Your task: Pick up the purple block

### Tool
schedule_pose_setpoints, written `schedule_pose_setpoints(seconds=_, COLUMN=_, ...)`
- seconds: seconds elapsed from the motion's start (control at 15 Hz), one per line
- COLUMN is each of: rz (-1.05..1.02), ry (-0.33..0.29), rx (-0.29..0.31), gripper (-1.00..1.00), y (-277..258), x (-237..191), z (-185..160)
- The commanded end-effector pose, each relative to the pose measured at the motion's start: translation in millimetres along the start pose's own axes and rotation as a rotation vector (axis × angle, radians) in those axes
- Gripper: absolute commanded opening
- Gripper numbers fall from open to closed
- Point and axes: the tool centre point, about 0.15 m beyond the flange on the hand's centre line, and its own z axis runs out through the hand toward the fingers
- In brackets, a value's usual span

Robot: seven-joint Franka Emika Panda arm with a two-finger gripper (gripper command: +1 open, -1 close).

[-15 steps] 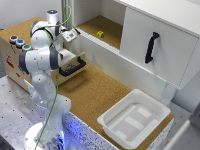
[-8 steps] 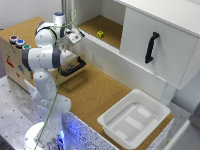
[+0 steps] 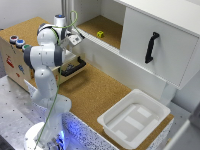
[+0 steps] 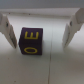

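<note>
Wrist view: the small dark purple cube with yellow lettering [image 4: 30, 42] sits between the spread fingers of the end effector [image 4: 38, 31], nearer one finger; since a second ago the arm has swung over it, so closing looks next.

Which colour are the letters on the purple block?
Yellow, on the purple block; the wrist view shows it best.

Exterior view: purple block not visible, hidden behind arm [image 3: 47, 55] and wrist assy. Gripper [image 3: 79, 36] too small/blurred to read finger spacing here. Buttons [image 3: 17, 41] on box at the exterior view's left: blurred, detail n/a. Bin [image 3: 134, 120] fully in frame.

Wrist view: fingers [image 4: 6, 30] cropped at frame edge, tips only; pic soft. Purple block [image 4: 30, 41] yellow markings legible approx., edges blurred.
</note>
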Motion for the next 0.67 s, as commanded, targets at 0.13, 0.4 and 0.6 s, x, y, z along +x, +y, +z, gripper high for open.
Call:
schedule_pose_setpoints(seconds=0.13, rz=0.025, ry=-0.071, rx=-0.051, gripper=-1.00, y=-11.2, x=4.1, z=0.0)
schedule_pose_setpoints(seconds=0.4, rz=0.053, ry=-0.103, rx=-0.110, gripper=-1.00, y=-19.0, x=8.7, z=-32.1)
schedule_pose_setpoints(seconds=0.6, rz=0.052, ry=-0.131, rx=-0.190, gripper=-1.00, y=-19.2, x=24.0, z=-79.6)
